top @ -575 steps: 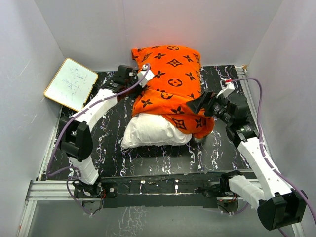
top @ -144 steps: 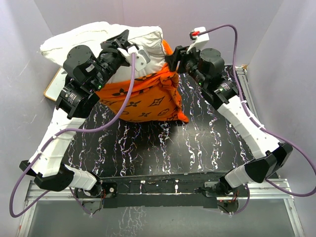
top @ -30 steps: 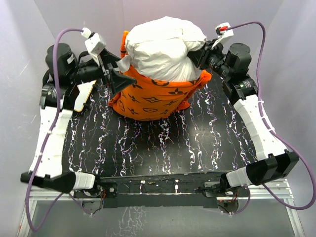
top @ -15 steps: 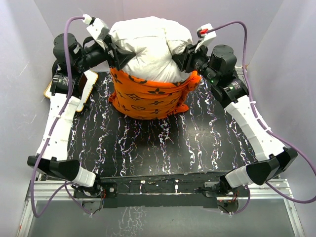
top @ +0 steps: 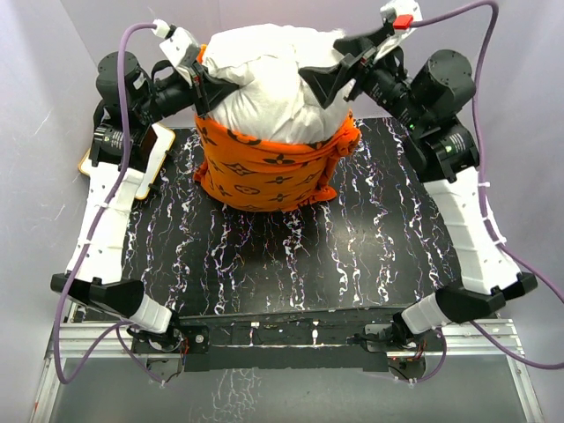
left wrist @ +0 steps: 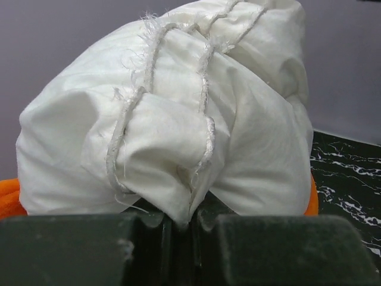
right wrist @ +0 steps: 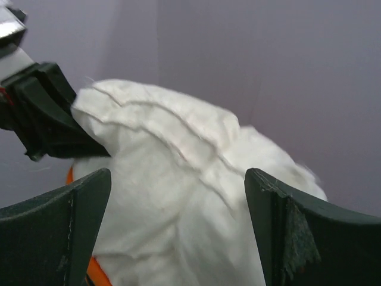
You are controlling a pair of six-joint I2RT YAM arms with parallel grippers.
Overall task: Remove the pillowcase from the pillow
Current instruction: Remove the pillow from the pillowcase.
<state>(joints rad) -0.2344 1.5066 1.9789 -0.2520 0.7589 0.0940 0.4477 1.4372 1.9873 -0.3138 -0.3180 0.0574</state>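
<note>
At the far middle of the table: the pillow [top: 273, 75] stands on end, its upper half bulging out of the pillowcase [top: 264, 172] and its lower half wrapped inside it.
Pillow: plump and white, of thin, slightly crinkled woven cloth. The left wrist view shows raised stitched seams with frayed threads running over a folded corner.
Pillowcase: bright orange soft plush printed with black flower, circle and diamond motifs. It is bunched into a rounded sack around the pillow's lower part, its bottom resting on the table and its open rim forming a wavy band below the white bulge.
Left gripper [top: 207, 88]: at the pillow's upper left side. Its dark jaws are pressed together, pinching a fold of the white pillow cloth between them.
Right gripper [top: 339, 66]: at the pillow's upper right. Its jaws are spread wide, one finger on each side of a white corner. Whether either finger touches the cloth cannot be told.
Table [top: 291, 256]: flat, black and glossy, with white marble-like veins.
Board [top: 159, 152]: flat and white with a tan frame, at the table's left edge, mostly hidden behind the left arm.
Cables [top: 123, 62]: purple, looping from each wrist.
</note>
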